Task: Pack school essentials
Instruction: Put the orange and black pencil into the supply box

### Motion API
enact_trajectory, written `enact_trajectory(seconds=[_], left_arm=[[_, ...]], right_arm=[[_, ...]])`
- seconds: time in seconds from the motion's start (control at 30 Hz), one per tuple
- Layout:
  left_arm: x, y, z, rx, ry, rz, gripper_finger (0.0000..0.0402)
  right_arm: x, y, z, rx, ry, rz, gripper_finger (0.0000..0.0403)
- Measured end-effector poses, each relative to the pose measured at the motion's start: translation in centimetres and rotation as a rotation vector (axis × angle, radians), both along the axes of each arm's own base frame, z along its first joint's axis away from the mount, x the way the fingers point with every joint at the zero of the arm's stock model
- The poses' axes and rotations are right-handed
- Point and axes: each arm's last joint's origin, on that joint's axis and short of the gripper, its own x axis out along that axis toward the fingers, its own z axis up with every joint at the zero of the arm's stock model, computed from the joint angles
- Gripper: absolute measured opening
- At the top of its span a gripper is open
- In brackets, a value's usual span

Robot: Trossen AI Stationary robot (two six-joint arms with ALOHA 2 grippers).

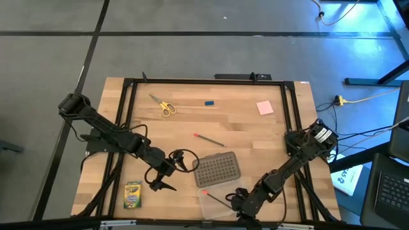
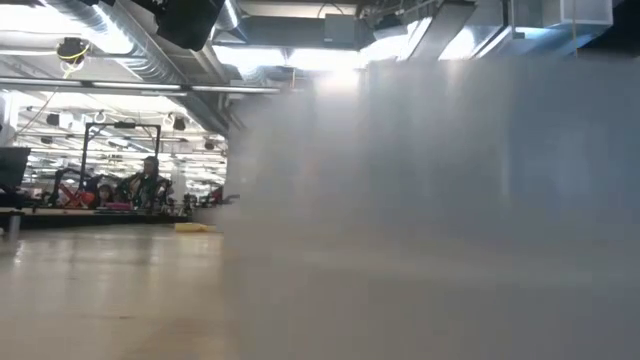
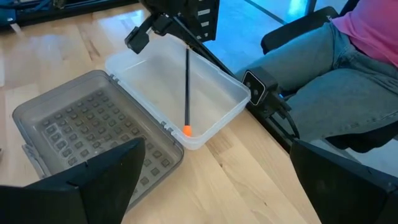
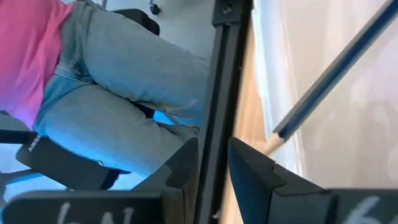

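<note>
The right gripper (image 1: 238, 199) stood over the near part of the clear case (image 1: 217, 203), its fingers almost closed on a dark pencil (image 3: 187, 87) lying aslant inside. Left of the case, the left gripper (image 1: 160, 185) waited wide open, holding nothing. Beyond the case lay a red pencil (image 1: 209, 139), then scissors (image 1: 164, 106).
</note>
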Motion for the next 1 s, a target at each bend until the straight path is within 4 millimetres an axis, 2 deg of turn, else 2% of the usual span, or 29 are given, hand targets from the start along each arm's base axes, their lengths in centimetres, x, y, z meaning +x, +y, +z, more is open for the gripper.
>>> enact_trajectory(seconds=[0.23, 0.47, 0.6, 0.8, 1.0], left_arm=[[0.0, 0.0, 0.0, 0.000, 0.000, 0.000, 0.0396], [0.0, 0.0, 0.0, 0.000, 0.000, 0.000, 0.0396], [0.0, 0.0, 0.0, 0.000, 0.000, 0.000, 0.0396], [0.0, 0.0, 0.0, 0.000, 0.000, 0.000, 0.0396], [0.0, 0.0, 0.0, 0.000, 0.000, 0.000, 0.0396]], right_arm=[[0.6, -0.7, 0.0, 0.071, 0.093, -0.012, 0.0090], [1.2, -1.3, 0.2, 0.088, 0.109, -0.016, 0.0090], [2.1, -1.3, 1.5, 0.043, 0.092, 0.015, 0.0090], [2.9, -1.9, 3.4, -0.153, 0.095, -0.026, 0.0090], [4.3, -2.9, 3.7, -0.141, 0.028, 0.017, 0.0090]])
